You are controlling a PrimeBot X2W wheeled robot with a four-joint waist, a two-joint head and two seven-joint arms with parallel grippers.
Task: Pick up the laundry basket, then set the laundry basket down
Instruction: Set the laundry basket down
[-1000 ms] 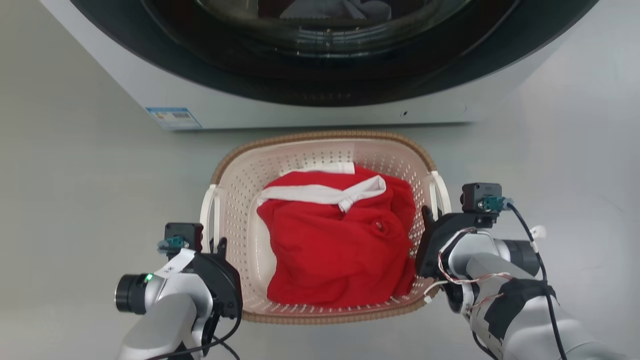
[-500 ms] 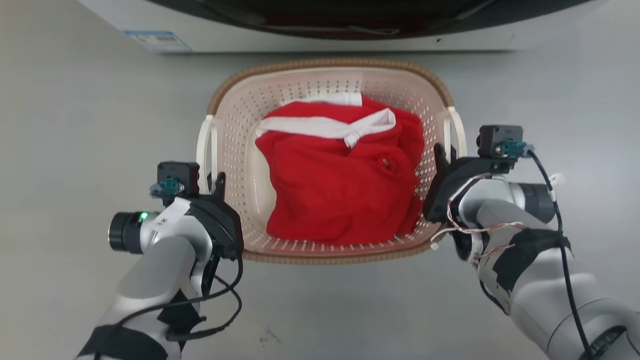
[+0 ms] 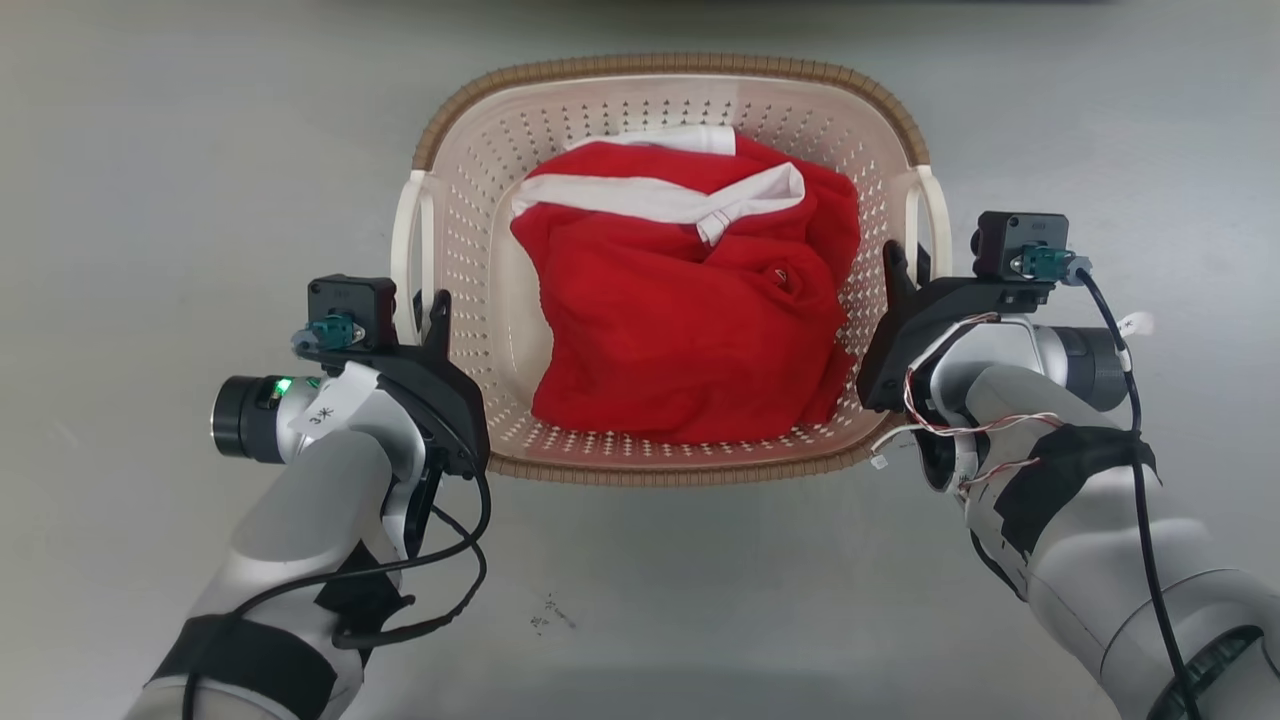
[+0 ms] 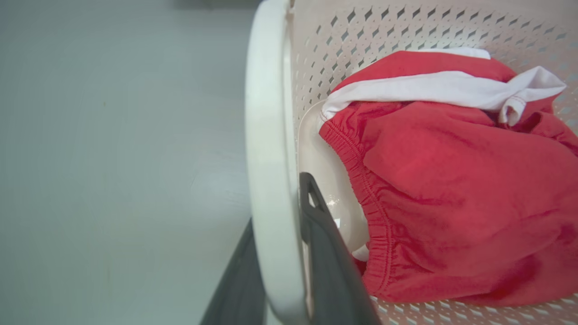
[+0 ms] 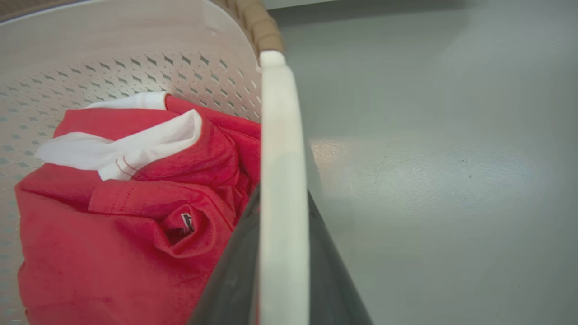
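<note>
L gripper (image 3: 428,315) & R gripper (image 3: 900,265): each narrowed onto a white side handle, one finger either side, gripping left handle (image 3: 404,230) and right handle (image 3: 938,215) of laundry basket (image 3: 660,68), which sits betw. both arms. Inside: crumpled red garment (image 3: 690,340) w/ white band. Around: grey floor (image 3: 150,150).
</note>
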